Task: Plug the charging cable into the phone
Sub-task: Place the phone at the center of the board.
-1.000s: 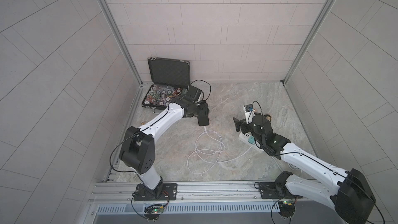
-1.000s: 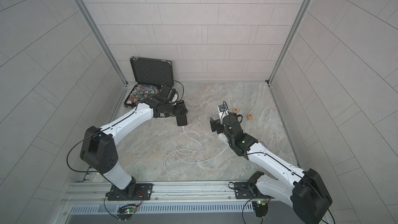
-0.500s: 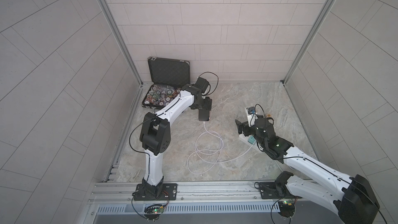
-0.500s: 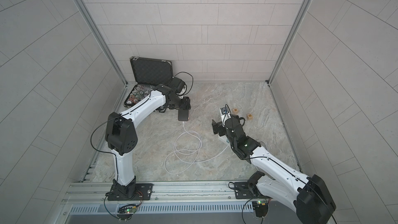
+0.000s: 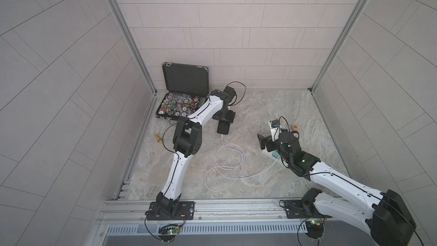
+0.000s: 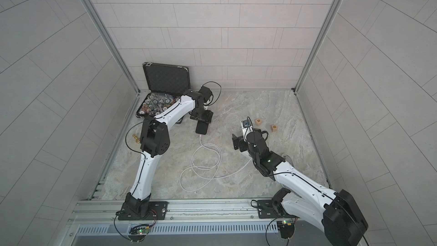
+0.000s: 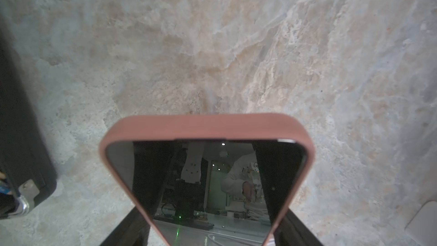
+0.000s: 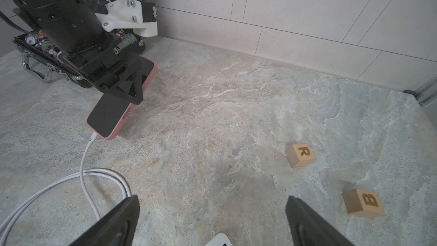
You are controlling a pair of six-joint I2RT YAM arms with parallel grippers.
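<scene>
1 phone [image 5: 223, 127], screen up, pink rim. It sits on the stone floor [image 5: 272, 105] left of centre, just beside the open case [image 5: 184, 84]. Its long axis runs approx. from the back wall toward the front rail, a bit slanted. The plug end faces the front and the other end sits under the left gripper [image 5: 224, 121]. Can't tell if that far end is lifted off the floor.

The left gripper is clamped on the phone by its 2 long edges – in the left wrist view a finger [image 7: 127, 228] flanks each side of it [image 7: 205, 173].

1 white cable [image 8: 83, 156]. In the right wrist view its small plug meets the phone's [image 8: 108, 117] front short edge and looks seated. From there it runs forward in loose loops, then off toward the teal adapter [image 5: 275, 161] at the power strip [image 6: 244, 125].

The right gripper [image 5: 263, 141] is spread wide w/ nothing in it – it hangs over the strip, well apart from the phone.

Also 2 wooden letter blocks, R [image 8: 300, 155] and B [image 8: 363, 202], near each other. The 1 case is full of chips [image 5: 177, 105]. 1 small gold piece [image 5: 159, 139] stands by the left wall.
</scene>
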